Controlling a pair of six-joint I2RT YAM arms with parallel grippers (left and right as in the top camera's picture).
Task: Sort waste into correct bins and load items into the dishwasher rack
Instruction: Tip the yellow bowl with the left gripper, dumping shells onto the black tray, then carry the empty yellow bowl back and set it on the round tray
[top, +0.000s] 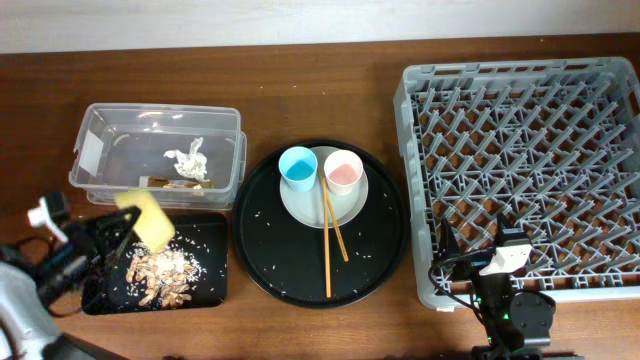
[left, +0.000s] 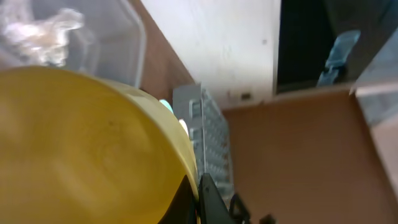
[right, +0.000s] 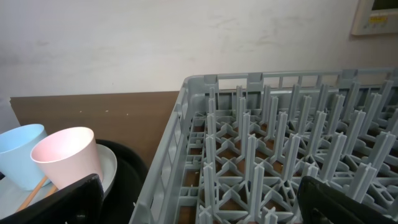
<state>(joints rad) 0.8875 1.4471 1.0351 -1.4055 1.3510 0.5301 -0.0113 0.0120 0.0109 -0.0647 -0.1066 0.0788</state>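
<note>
1. The yellow bowl (top: 148, 217) is off the table, tilted on edge above the far part of the shallow black rectangular tray (top: 212, 292). In the left wrist view its yellow wall fills the lower left of the frame.
2. The left gripper (top: 122, 232) is clenched on the bowl's rim, and one dark finger (left: 209, 198) shows against the yellow edge.
3. Tan food scraps (top: 165, 272) with rice-like crumbs lie heaped in the black rectangular tray, just below the bowl.
4. Behind that tray stands the clear plastic tub (top: 98, 128). Inside it are a crumpled white tissue (top: 187, 160) and a small gold-brown wrapper (top: 172, 183).
5. To the right, the large round black tray (top: 290, 275) carries a pale round plate (top: 350, 208) and scattered white crumbs.
6. The light-blue cup (top: 298, 166) and the pink cup (top: 343, 171) stand upright side by side on the plate.
7. Two wooden chopsticks (top: 327, 245) rest from the plate down onto the round tray, spreading apart toward their near ends.
8. The grey dishwasher rack (top: 520, 68) sits at the far right with nothing among its pegs.
9. The right gripper (right: 205, 208) is at the rack's near-left corner, fingers spread wide and holding nothing.
</note>
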